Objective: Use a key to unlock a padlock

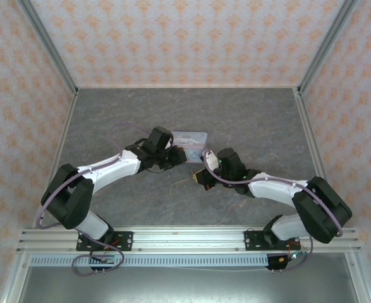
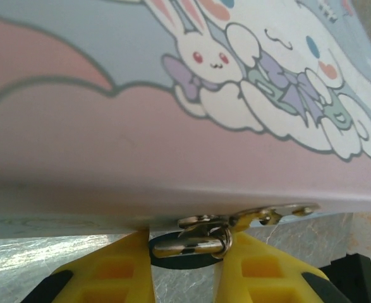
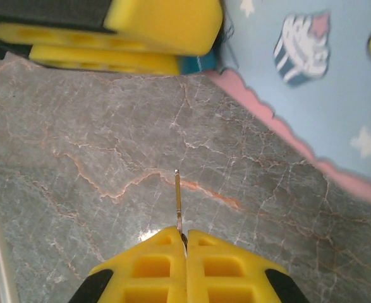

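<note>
Left fingers: the yellow fingers [image 2: 119, 268] of the left gripper [image 2: 184, 249] were squeezed on the padlock [image 2: 176, 261], one on each side.
Padlock: small and dark blue, tucked just under the edge of the tin [image 2: 172, 145]. Its silver loop [image 2: 194, 243] sat by a silver clasp [image 2: 273, 214] on the tin.
Right fingers: the right gripper [image 3: 185, 243] was pinched tight on the key [image 3: 178, 199].
Key: thin, sticking straight out from the fingertips over the table [image 3: 78, 158], pointing toward the padlock but apart from it.
Left arm [image 1: 109, 167]: bent at the elbow, reaching in to the tin's left end.
Right arm [image 1: 267, 186]: bent too, reaching in from the right, with its gripper near the left one.
</note>
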{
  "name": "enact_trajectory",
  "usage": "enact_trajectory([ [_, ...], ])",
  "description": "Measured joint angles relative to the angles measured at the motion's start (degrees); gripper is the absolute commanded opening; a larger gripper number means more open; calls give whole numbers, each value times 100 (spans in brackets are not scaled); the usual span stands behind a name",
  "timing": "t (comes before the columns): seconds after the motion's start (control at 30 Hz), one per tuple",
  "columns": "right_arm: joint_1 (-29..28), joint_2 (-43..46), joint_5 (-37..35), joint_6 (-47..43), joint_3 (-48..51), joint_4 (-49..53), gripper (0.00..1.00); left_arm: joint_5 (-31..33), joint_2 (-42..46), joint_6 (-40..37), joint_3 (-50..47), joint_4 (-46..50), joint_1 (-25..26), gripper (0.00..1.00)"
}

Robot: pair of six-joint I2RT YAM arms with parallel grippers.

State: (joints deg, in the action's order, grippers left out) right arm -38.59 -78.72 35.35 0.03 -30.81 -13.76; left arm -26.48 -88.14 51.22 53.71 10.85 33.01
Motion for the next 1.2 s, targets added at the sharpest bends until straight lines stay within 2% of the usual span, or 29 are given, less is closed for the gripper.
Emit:
enact_trajectory([
  [0.47,0,-619,-20,-260,-562,-68,0,-166,-111,37,111,184,0,11],
  [1.2,0,-673,-2,-271,-584,-87,0,-166,-111,-11,111,267,0,11],
])
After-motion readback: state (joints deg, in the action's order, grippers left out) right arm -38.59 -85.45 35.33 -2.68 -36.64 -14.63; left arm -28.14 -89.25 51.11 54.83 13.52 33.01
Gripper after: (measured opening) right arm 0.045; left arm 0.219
